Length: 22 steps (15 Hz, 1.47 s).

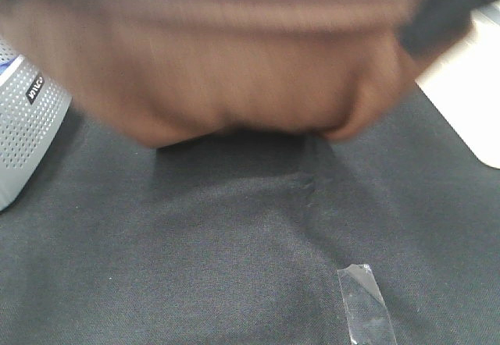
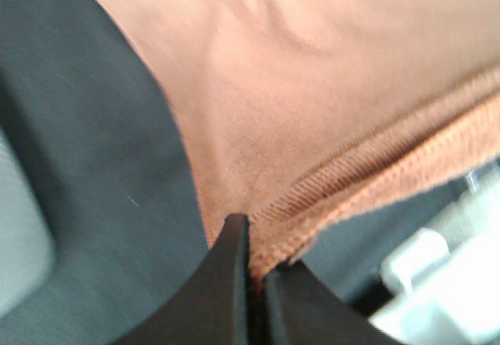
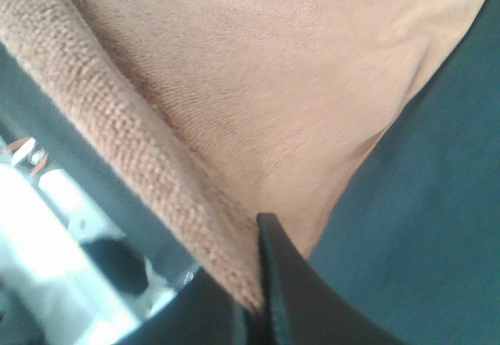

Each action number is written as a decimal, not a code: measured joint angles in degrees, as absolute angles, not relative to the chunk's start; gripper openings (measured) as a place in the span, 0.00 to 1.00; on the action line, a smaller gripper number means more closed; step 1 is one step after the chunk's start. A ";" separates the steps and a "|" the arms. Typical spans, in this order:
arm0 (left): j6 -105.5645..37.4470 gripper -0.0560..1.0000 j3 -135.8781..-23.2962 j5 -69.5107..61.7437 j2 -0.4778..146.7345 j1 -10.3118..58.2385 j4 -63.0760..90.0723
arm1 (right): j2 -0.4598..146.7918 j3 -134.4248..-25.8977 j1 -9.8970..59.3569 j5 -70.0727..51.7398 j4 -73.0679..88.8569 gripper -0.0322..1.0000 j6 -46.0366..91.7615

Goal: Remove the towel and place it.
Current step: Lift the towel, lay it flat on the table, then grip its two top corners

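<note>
We hold the towel (image 1: 234, 72) lifted over the far tabletop (image 1: 234, 267), left claw (image 2: 254, 247) and right claw (image 3: 251, 282) each clenched on its hem, and we judge lowering both ends evenly will lay it flat.

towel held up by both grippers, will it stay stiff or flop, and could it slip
Likely floppy: the towel sags and bunches between its held ends above the dark cloth. Probably light, since thin pinches by the left gripper and right gripper carry it. Slipping seems unlikely; the nap looks grippy and both pinch at the thick stitched hem.
</note>
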<state>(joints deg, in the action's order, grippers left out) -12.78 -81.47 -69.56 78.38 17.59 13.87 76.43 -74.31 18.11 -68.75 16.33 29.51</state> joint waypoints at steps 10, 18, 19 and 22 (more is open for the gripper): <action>-11.17 0.05 -61.94 -67.67 70.47 27.04 15.41 | 61.59 -56.49 18.11 -68.70 14.15 0.03 29.68; -11.17 0.05 -48.82 -67.49 70.87 27.04 23.72 | 60.91 -43.89 18.11 -68.47 16.84 0.03 24.35; -11.17 0.05 -47.27 -67.49 71.68 27.04 24.52 | 60.91 -41.88 18.11 -68.47 17.70 0.03 23.20; -11.17 0.05 -42.69 -67.44 75.00 27.04 27.39 | 61.25 -36.84 18.11 -68.41 19.71 0.03 22.06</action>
